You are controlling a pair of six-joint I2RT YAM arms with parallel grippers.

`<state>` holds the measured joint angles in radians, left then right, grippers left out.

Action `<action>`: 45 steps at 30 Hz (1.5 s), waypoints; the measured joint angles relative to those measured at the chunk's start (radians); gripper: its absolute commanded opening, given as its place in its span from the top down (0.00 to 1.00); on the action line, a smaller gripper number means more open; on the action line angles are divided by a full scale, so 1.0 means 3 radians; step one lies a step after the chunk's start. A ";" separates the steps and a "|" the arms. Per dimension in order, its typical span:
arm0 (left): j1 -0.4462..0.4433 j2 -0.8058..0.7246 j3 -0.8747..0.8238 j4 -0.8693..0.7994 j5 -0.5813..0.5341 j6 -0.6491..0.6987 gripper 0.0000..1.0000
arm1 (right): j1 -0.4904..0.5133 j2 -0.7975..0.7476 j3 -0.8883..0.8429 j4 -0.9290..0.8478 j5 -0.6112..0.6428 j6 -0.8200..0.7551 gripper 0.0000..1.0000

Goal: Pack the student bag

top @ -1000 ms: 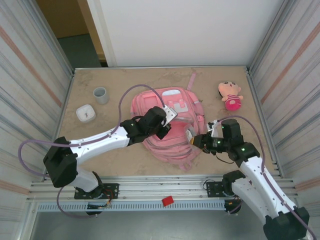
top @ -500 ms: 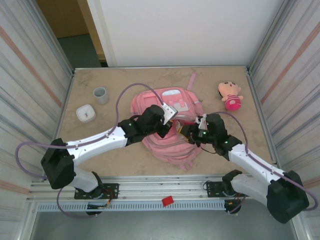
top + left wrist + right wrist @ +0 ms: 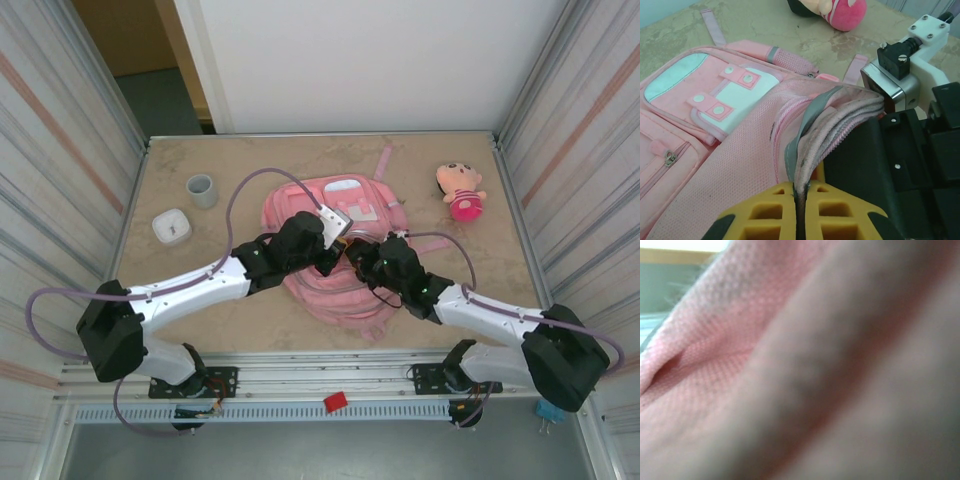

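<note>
L claw (image 3: 800,200) clamped on the backpack (image 3: 740,150) at its opening edge, fabric bunched in the grip. R claw (image 3: 364,258) pressed into the backpack beside it, can't tell wide or narrow.

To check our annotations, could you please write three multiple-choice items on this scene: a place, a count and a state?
1. Where is the plush doll? A. far right of the table, apart from the student bag; B. on the bag; C. inside the bag.
2. How many small containers stand left of the bag? A. one; B. two; C. four.
3. The left tool is: A. open over bare table; B. shut on a fold of the bag; C. shut on the doll.
Answers: 1 A, bare table separates doll and bag; 2 B, a grey cup and a white dish; 3 B, the left wrist view shows fabric pinched in it.
</note>
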<state>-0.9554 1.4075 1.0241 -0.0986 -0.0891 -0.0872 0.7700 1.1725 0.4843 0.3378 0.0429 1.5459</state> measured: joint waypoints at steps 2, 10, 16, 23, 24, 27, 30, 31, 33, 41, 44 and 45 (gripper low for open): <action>0.0000 0.0000 -0.0017 0.0009 0.0001 -0.0005 1.00 | 0.0008 0.0038 0.0003 0.0018 0.0069 0.0043 0.60; 0.0004 0.0000 -0.0019 0.0025 -0.0027 -0.0025 1.00 | 0.0028 0.0128 0.0056 -0.0031 0.0029 0.0046 0.61; 0.0003 0.0000 -0.0019 0.0022 -0.0027 -0.0024 1.00 | 0.0069 0.0172 0.0057 -0.0056 -0.0033 0.0006 0.49; 0.0003 0.0000 -0.0020 0.0020 -0.0024 -0.0023 1.00 | 0.0098 0.0003 0.0057 -0.0291 -0.0060 -0.0137 0.60; 0.0003 0.0000 -0.0020 0.0020 -0.0024 -0.0022 1.00 | 0.0099 -0.0051 0.0056 -0.0352 -0.0061 -0.0155 0.63; 0.0003 0.0000 -0.0020 0.0023 -0.0022 -0.0014 1.00 | 0.0100 -0.0178 0.0056 -0.0492 -0.0060 -0.0225 0.69; 0.0003 0.0000 -0.0020 0.0025 -0.0004 -0.0014 1.00 | 0.0100 -0.0225 0.0056 -0.0559 -0.0058 -0.0276 0.72; 0.0003 0.0000 -0.0020 0.0027 0.0003 -0.0014 1.00 | 0.0100 -0.0225 0.0055 -0.0563 -0.0060 -0.0289 0.73; 0.0003 0.0000 -0.0020 0.0029 0.0011 -0.0014 1.00 | 0.0100 -0.0223 0.0055 -0.0568 -0.0069 -0.0301 0.75; 0.0003 0.0000 -0.0020 0.0047 0.0011 -0.0014 1.00 | 0.0117 -0.0028 0.0053 -0.0387 -0.0056 -0.0306 0.81; 0.0003 0.0000 -0.0020 0.0047 0.0011 -0.0015 1.00 | 0.0140 0.0089 0.0066 -0.0291 -0.0046 -0.0308 0.82; 0.0003 0.0000 -0.0020 0.0047 0.0011 -0.0015 1.00 | 0.0145 0.0158 0.0089 -0.0257 -0.0047 -0.0308 0.82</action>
<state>-0.9546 1.4075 1.0180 -0.0845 -0.0856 -0.0917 0.8135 1.2198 0.5110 0.2607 0.0288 1.4536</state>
